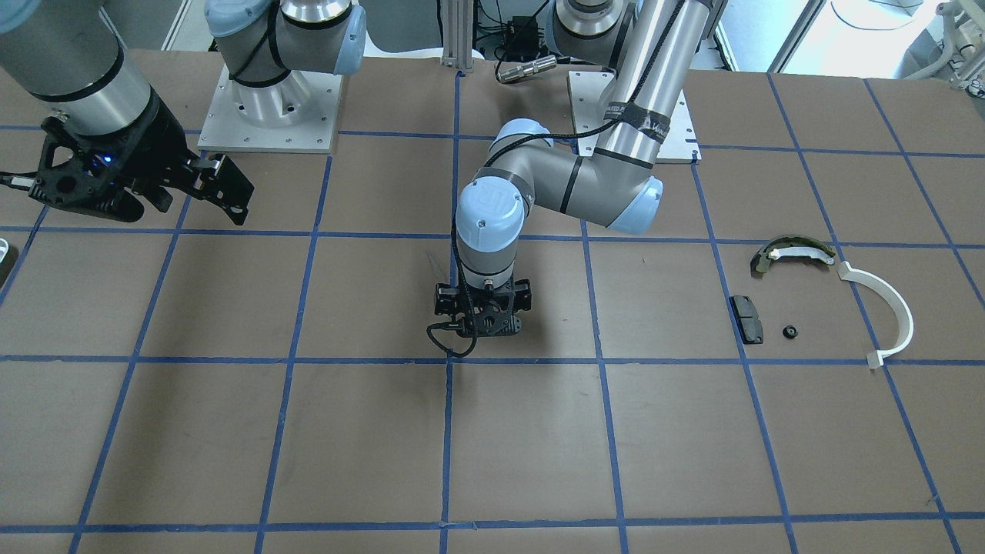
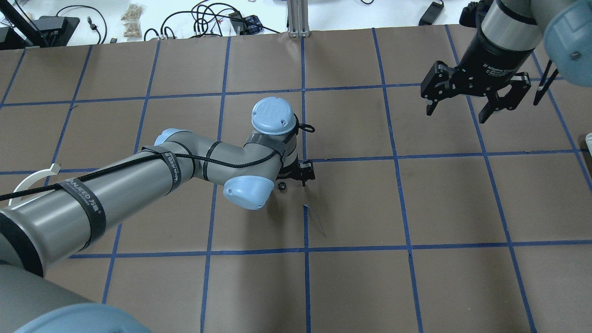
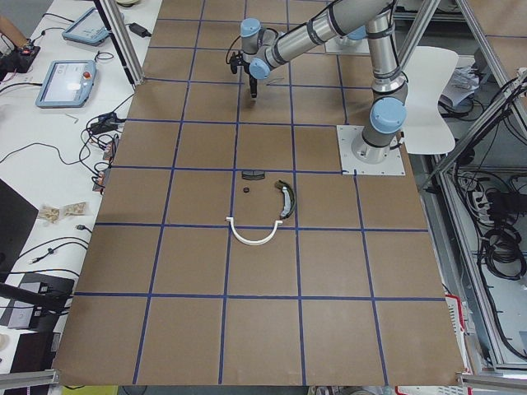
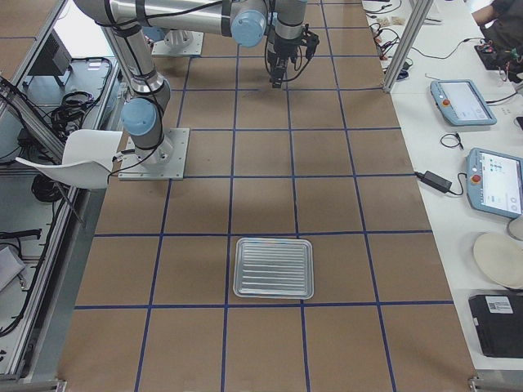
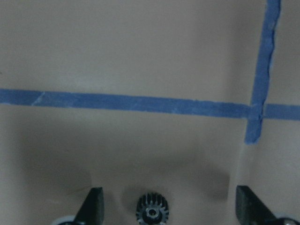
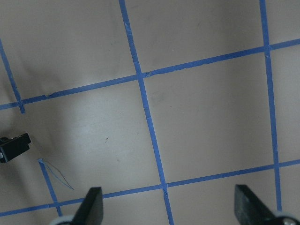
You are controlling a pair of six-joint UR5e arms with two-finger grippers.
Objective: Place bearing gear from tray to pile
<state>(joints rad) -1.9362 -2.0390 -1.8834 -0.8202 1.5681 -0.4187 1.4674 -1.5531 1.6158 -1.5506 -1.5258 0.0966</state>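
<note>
Brown paper table, matte, gridded with blue tape.

Bearing gear: one, small, black, toothed rim. It lies flat on the paper mid-table, between the left gripper fingers, which are spread wide and clear of it.

Right gripper: fingers wide, nothing in them, raised above the table.

Pile, from the operators' side at 3 o'clock of the left gripper, well apart. It counts:
- one thin white arc at 3
- one olive-and-white curved shoe at 12
- one flat black pad at 9
- one small black round part at 6

Tray: one, ribbed metal, rounded corners, well apart from the gear.
</note>
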